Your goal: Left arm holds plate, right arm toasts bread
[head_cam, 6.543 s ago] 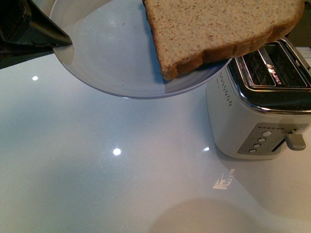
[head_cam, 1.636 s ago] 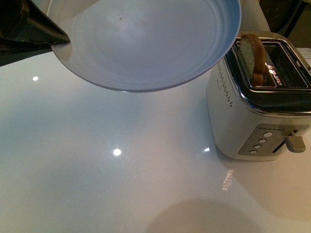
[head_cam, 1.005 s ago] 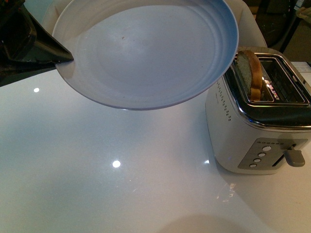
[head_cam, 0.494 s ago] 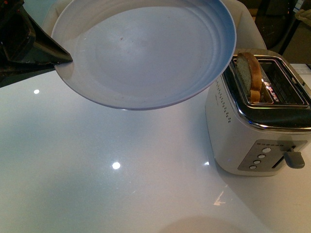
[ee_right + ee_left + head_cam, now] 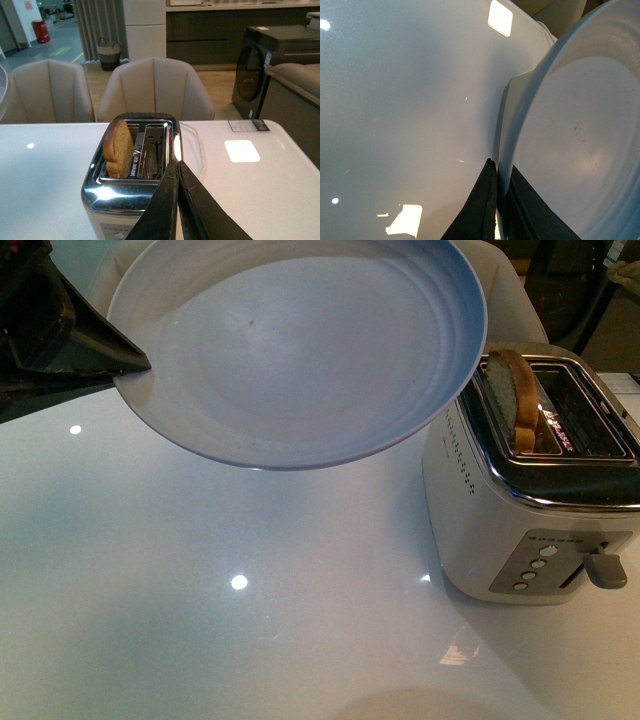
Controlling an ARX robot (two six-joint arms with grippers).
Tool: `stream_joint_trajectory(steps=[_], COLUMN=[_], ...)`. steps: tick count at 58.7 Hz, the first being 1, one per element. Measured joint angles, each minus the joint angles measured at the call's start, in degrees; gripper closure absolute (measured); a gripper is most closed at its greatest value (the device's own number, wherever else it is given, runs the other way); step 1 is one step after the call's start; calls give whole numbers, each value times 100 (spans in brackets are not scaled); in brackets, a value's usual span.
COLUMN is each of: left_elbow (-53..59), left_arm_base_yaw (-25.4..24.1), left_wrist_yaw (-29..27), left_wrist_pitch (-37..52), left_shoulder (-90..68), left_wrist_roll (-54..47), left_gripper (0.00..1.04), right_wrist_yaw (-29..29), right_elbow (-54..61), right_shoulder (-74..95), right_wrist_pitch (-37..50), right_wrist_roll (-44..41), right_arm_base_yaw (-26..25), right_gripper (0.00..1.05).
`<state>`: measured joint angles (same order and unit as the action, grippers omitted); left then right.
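Front view, tan bread [image 5: 508,395] upright, brown crust, rounded top

Left tool [image 5: 501,172] — black tapered wedges

The round glossy plate [image 5: 300,360] is plain pale blue-grey. The tan bread slice [image 5: 512,395] is brown-crusted. The boxy metal toaster [image 5: 480,520] is cream and chrome.

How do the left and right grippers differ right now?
The left gripper is clamped on the rim of the plate, held above the table; the right gripper is shut on nothing. The left gripper shows in the front view; the right gripper does not, and its wrist view faces the toaster, where the bread stands in one slot. Both have black, tapered fingers, closed.
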<state>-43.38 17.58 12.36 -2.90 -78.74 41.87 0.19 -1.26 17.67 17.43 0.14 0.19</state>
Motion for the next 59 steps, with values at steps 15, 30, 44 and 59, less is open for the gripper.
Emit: stream_joint_trajectory(steps=[15,30,44,59], left_elbow=[0,0,0,0], left_arm_base_yaw=[0,0,0,4], left_wrist_yaw=[4,4,7,4], left_wrist_pitch=[0,0,0,0], left_shoulder=[0,0,2,2], left_wrist_roll=[0,0,0,0], left_gripper=[102,102,102,102], right_wrist_yaw=[-7,-7,-7,-9], right_elbow=[0,0,-2,-2], right_shoulder=[-437,-769,-1714,-1729], right_wrist_pitch=[-404,-745,-1725,-1735], right_wrist_roll=[0,0,2,0], right_arm_base_yaw=[0,0,0,0], right_gripper=[103,103,103,76])
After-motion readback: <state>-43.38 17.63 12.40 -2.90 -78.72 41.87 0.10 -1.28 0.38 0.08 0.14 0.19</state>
